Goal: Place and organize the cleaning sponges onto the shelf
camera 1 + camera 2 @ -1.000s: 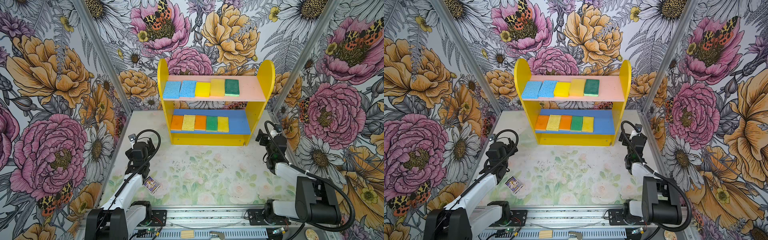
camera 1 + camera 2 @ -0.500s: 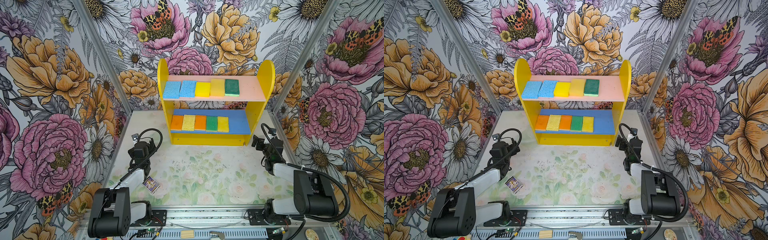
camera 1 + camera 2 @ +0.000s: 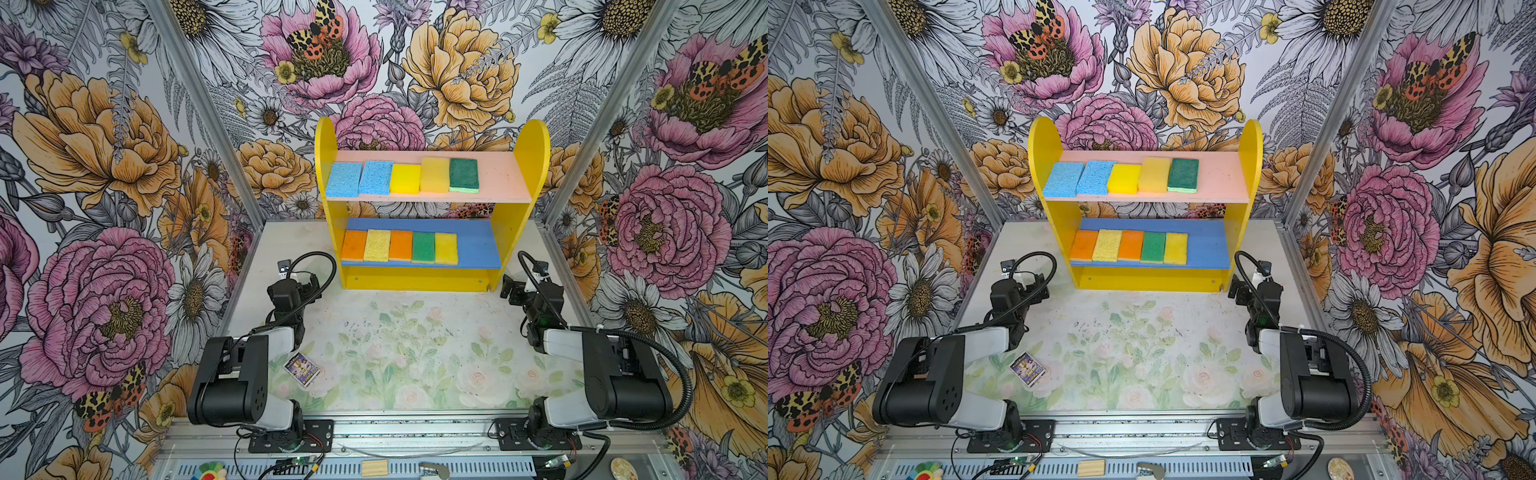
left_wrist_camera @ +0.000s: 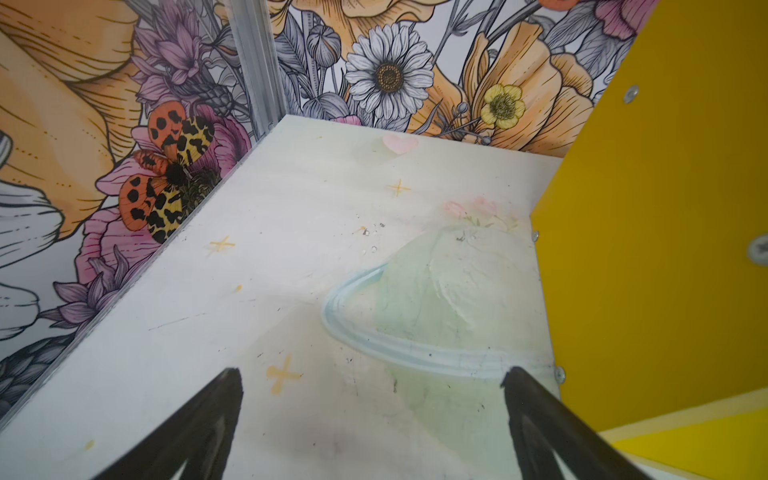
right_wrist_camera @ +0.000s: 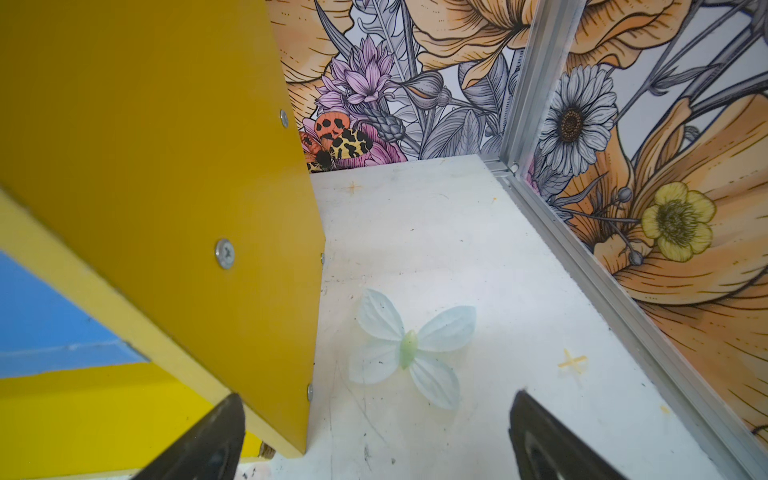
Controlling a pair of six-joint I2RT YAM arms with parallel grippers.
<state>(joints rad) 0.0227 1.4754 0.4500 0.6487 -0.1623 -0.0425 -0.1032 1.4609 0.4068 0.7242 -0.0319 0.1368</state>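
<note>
The shelf (image 3: 500,179) (image 3: 1222,179) stands at the back of the table, with yellow sides, a pink upper board and a blue lower board. The cleaning sponges lie flat on it in two neat rows in both top views. The pink board holds several, from a light blue one (image 3: 344,179) to a dark green one (image 3: 464,175). The blue board holds several, from an orange one (image 3: 354,245) to a yellow one (image 3: 446,248). My left gripper (image 3: 308,286) (image 4: 372,376) hangs open and empty beside the shelf's left foot (image 4: 665,249). My right gripper (image 3: 512,289) (image 5: 376,399) is open and empty by the right side panel (image 5: 145,145).
A small purple printed card packet (image 3: 302,369) (image 3: 1027,369) lies on the floral mat near the left arm's base. A pale wooden block (image 3: 374,467) sits on the front rail. Flowered walls close in the left, right and back.
Both arms have lowered their grippers, and the right gripper has drifted inward toward the shelf's foot. Both grippers stayed open. The sponges have not moved.
</note>
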